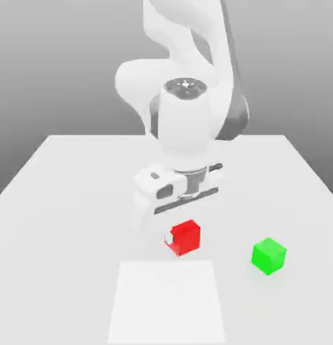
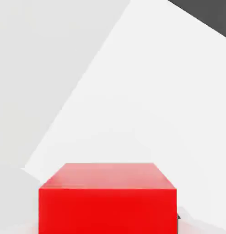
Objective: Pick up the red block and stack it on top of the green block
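Note:
The red block (image 1: 187,234) is a small cube low over the white table (image 1: 75,175), just in front of the arm's base. My gripper (image 1: 182,238) comes down on it from above and is shut on it. One white finger (image 1: 170,240) presses its side towards the exterior view's left; the other finger is hidden behind the cube. In the hand view the red block (image 2: 108,201) sits close up between the jaws. The green block (image 1: 269,256) rests on the table towards the exterior view's right of the red one, about a block's width and a half away, untouched.
A brighter white rectangle (image 1: 166,300) marks the table surface in front of the red block, and the same rectangle (image 2: 156,91) spreads beyond the cube in the hand view. The arm's white body (image 1: 186,114) towers behind the blocks.

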You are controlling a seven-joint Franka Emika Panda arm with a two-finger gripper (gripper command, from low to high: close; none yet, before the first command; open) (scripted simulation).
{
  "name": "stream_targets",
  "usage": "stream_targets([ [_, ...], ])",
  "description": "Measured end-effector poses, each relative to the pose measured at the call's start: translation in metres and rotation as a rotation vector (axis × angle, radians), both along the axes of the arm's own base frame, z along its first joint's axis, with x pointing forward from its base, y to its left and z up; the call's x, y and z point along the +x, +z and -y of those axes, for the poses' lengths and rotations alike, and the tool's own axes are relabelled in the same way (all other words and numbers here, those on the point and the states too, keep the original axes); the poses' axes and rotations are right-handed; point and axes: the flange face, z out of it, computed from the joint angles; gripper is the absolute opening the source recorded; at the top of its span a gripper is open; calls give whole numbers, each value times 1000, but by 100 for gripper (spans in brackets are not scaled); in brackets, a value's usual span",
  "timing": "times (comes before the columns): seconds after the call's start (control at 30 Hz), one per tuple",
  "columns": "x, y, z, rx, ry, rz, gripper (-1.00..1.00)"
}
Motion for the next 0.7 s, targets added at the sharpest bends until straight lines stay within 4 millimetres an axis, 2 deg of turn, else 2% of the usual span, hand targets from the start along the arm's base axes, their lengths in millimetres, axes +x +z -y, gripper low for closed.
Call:
stream_targets([
  [0.17,-11,8,-66,0,200,0,-100],
  [0.37,-41,18,-143,0,439,0,-100],
  [0.47,-46,-2,-154,-2,473,0,-100],
  [0.6,-47,-40,-154,-2,476,0,-100],
  [0.63,-47,-45,-154,-1,477,0,100],
  [0.7,-47,-45,-154,-1,477,0,100],
])
